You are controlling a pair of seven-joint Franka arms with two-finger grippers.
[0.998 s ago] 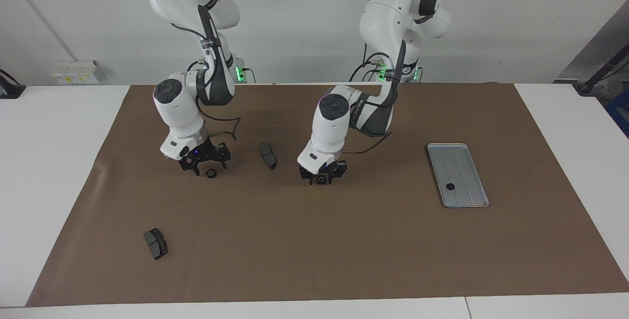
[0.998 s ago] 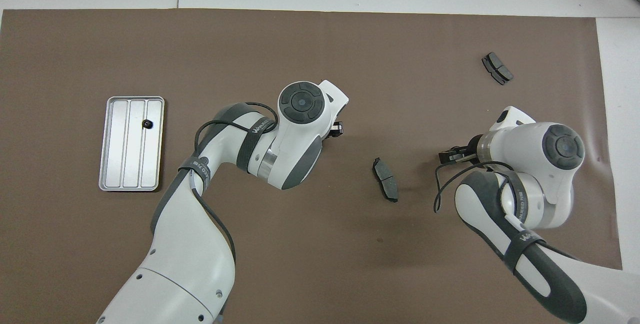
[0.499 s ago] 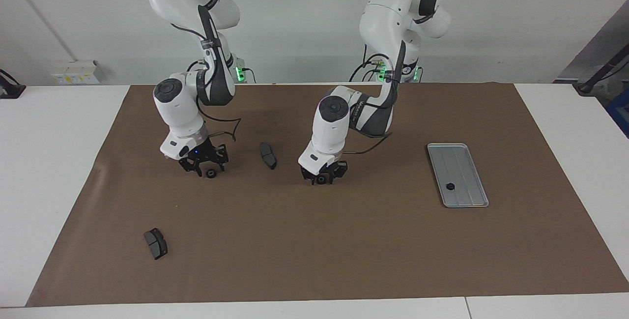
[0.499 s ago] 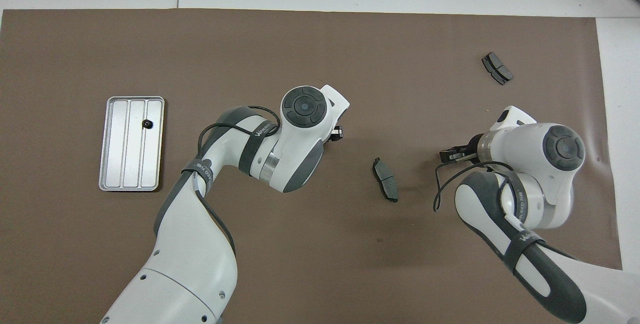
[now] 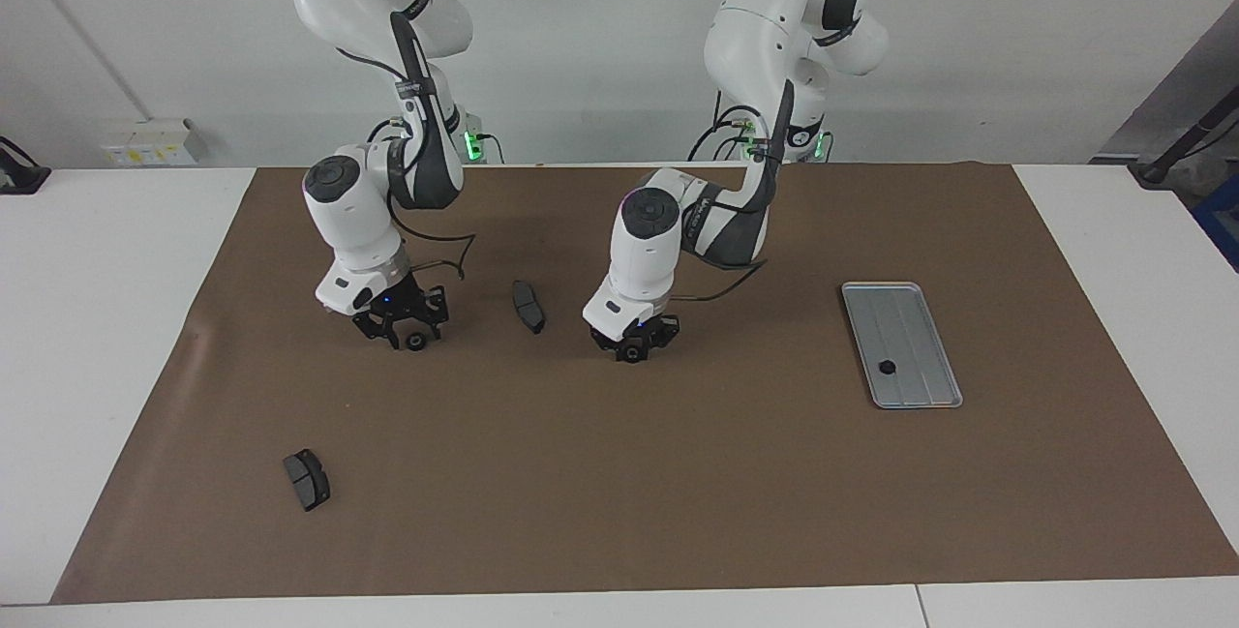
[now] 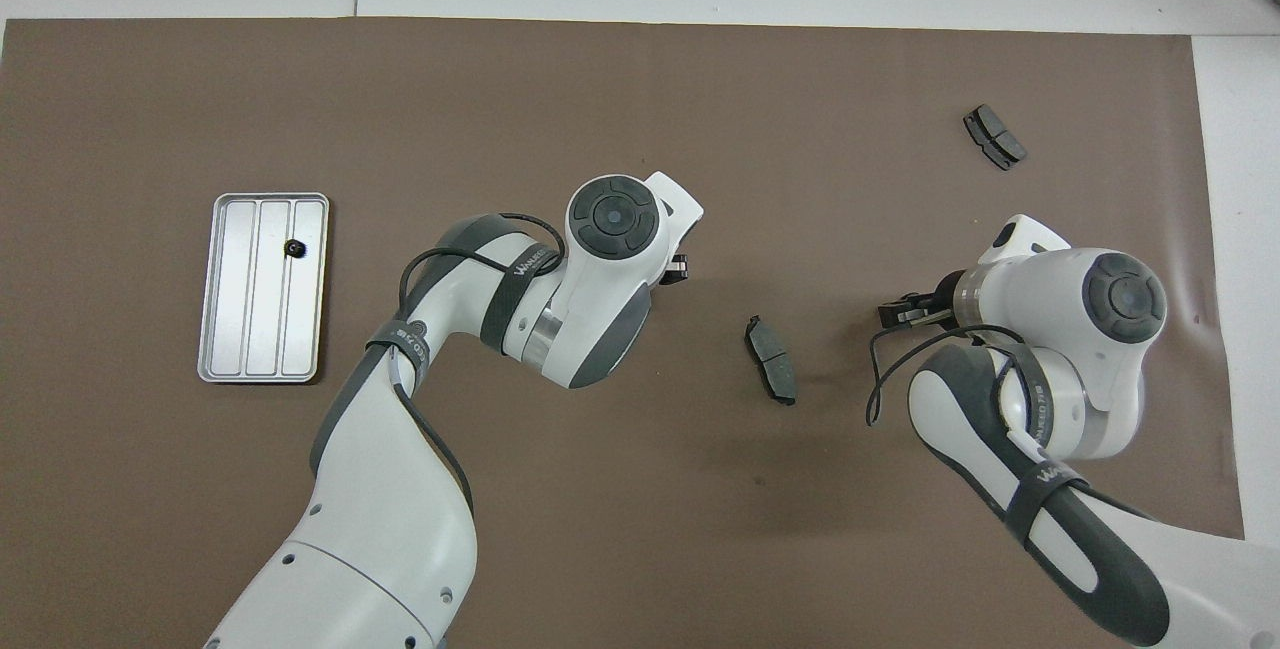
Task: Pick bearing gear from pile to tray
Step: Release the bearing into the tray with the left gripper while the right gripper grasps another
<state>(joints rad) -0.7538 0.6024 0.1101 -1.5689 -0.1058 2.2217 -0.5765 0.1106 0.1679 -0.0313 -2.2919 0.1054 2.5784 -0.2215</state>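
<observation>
The pile is a loose scatter on the brown mat. One small black bearing gear [image 5: 630, 354] lies on the mat in the middle, and my left gripper [image 5: 631, 349] stands low over it with its fingertips closed in on it. A second gear [image 5: 415, 343] lies toward the right arm's end, between the spread fingertips of my right gripper [image 5: 414, 336], which is open. In the overhead view both hands cover these gears; only the left gripper [image 6: 678, 267] and right gripper [image 6: 900, 312] tips show. The silver tray [image 5: 915, 318] [image 6: 245, 309] holds one gear [image 5: 886, 367] [image 6: 294, 248].
A dark grey brake pad [image 5: 528, 307] [image 6: 771, 359] lies on the mat between the two grippers. Another brake pad [image 5: 307, 479] [image 6: 994, 137] lies farther from the robots, toward the right arm's end. The brown mat [image 5: 678, 493] covers most of the white table.
The left gripper's fingers have drawn in around the middle gear. The right gripper has narrowed a little and settled lower around its gear. Neither gear has moved.
</observation>
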